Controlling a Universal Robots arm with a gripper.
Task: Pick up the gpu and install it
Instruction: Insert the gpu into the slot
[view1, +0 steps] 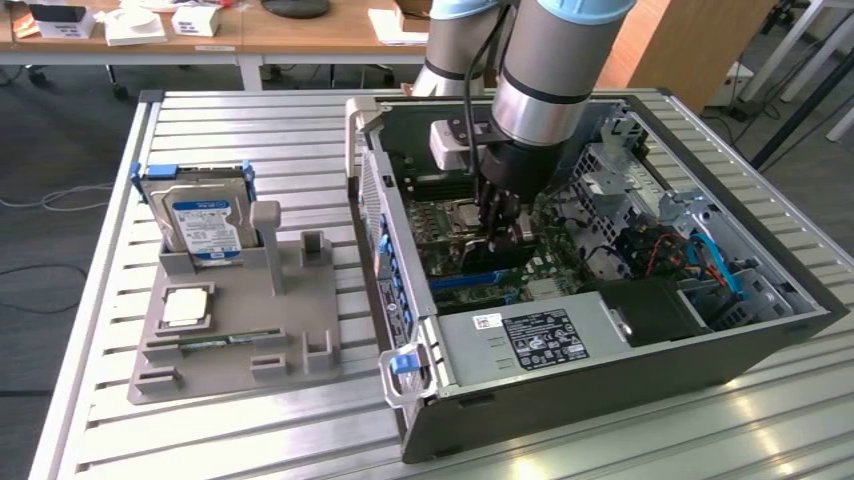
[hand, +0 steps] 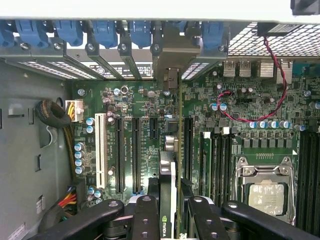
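My gripper (view1: 511, 228) reaches down into the open computer case (view1: 601, 380) and is shut on the gpu (view1: 491, 256), a thin dark card held on edge over the motherboard. In the wrist view the gpu (hand: 178, 150) runs away from my black fingers (hand: 145, 215) toward the case's rear wall. Its grey metal bracket (hand: 170, 55) stands at the row of rear slot openings. The card lies parallel to the long black expansion slots (hand: 135, 155), just beside one of them. Whether its edge sits in a slot I cannot tell.
Outside the case, toward the exterior view's left, a grey holder (view1: 287, 345) carries a silver blue-labelled hard drive (view1: 203, 222), a square chip (view1: 184, 305) and a green memory stick (view1: 220, 340). Inside are the processor socket (hand: 267, 192), red wires (hand: 270, 80), cable bundles and a power supply (view1: 534, 340).
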